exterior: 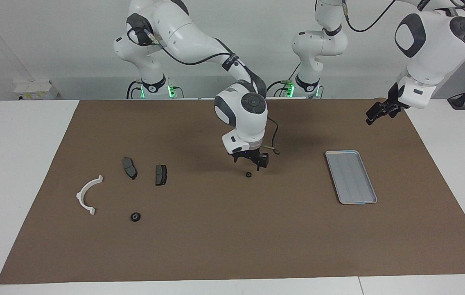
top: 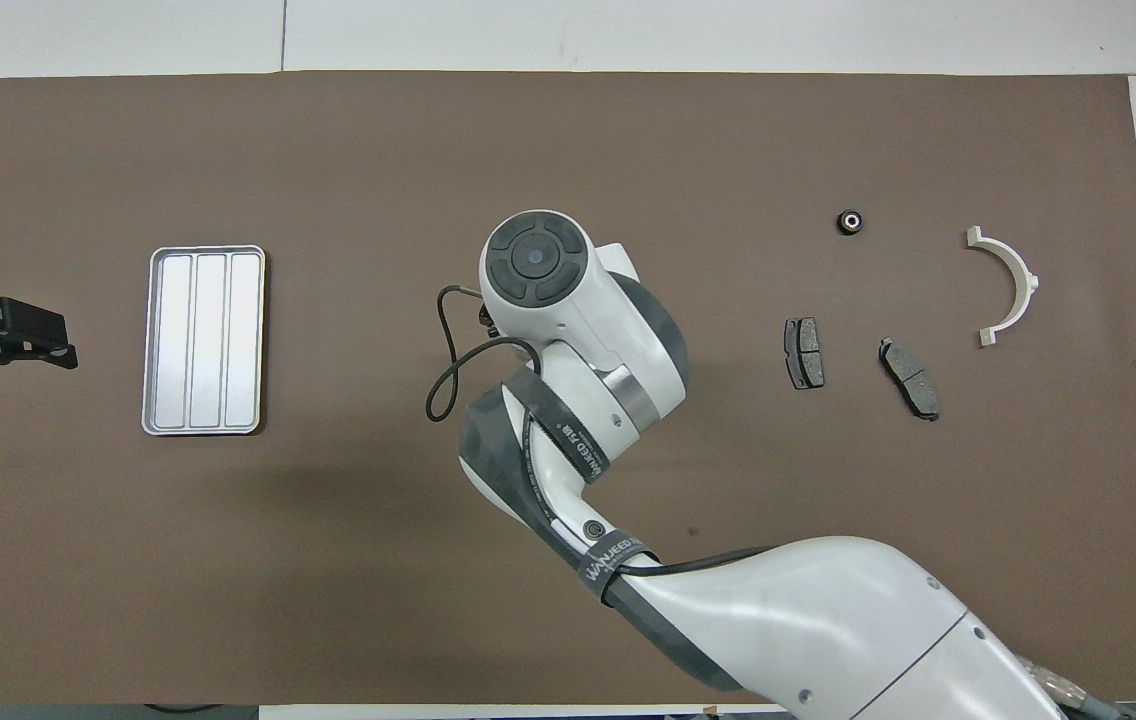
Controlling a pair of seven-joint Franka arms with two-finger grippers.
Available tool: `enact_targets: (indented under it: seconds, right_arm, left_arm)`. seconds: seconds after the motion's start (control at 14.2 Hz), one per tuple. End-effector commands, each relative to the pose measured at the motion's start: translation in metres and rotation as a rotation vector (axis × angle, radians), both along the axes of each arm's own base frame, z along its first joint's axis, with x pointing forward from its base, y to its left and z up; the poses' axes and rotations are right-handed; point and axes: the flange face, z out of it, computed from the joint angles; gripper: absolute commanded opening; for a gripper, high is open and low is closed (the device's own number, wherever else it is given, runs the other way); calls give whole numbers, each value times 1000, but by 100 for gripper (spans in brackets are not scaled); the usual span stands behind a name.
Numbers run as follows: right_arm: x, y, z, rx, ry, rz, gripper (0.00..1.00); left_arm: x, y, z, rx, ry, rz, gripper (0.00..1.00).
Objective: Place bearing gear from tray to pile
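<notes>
Right gripper [exterior: 249, 160], fingers spread and holding nothing, points down just above a small bearing gear [exterior: 249, 174] on the mat at mid-table. Left gripper [exterior: 380, 111] waits, fingers apart, near the left arm's end. Tray [exterior: 351, 177] lies bare. A second gear [exterior: 135, 216] lies among the pile: bracket [exterior: 88, 194], two pads [exterior: 129, 167].

One tray [exterior: 351, 177], two gears [exterior: 249, 174] [exterior: 135, 216], two brake pads [exterior: 129, 167] [exterior: 161, 174], one bracket [exterior: 87, 194].

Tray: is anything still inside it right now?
Nothing shows in the tray: only its bare ridged floor. One small gear lies on the mat under the right gripper, another beside the pile.
</notes>
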Motion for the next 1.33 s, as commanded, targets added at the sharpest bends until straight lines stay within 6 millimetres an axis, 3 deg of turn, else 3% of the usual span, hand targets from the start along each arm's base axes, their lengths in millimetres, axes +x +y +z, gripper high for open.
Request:
enact_targets:
  seconds: [0.0,0.28,0.56,0.84,0.91,1.12,1.19,1.26]
  right_arm:
    - [7,-1,-11,18,-5,-32,100]
    - [7,-2,-25,25,-21,-36,99]
    - [7,-4,-49,8,-25,-27,97]
    - [7,-4,-51,9,-23,-32,80]
    - [6,-3,-53,9,-21,-33,68]
    - [7,-4,-53,9,-19,-37,10]
    - [8,-6,-53,9,-21,-37,0]
    - [9,-7,-52,10,-22,-39,0]
  left_arm:
    - [-5,-2,-2,-5,-17,-18,100]
    - [6,-6,-2,-2,-41,-23,100]
    - [4,-6,-10,-19,-29,-18,100]
    - [25,-6,-10,-28,-33,-9,100]
    - [25,-4,-7,-41,-21,-2,100]
    - [20,-4,-9,-42,-12,-4,100]
    - [19,-4,-8,-43,-12,-7,100]
    - [17,-4,-4,-43,-21,-9,100]
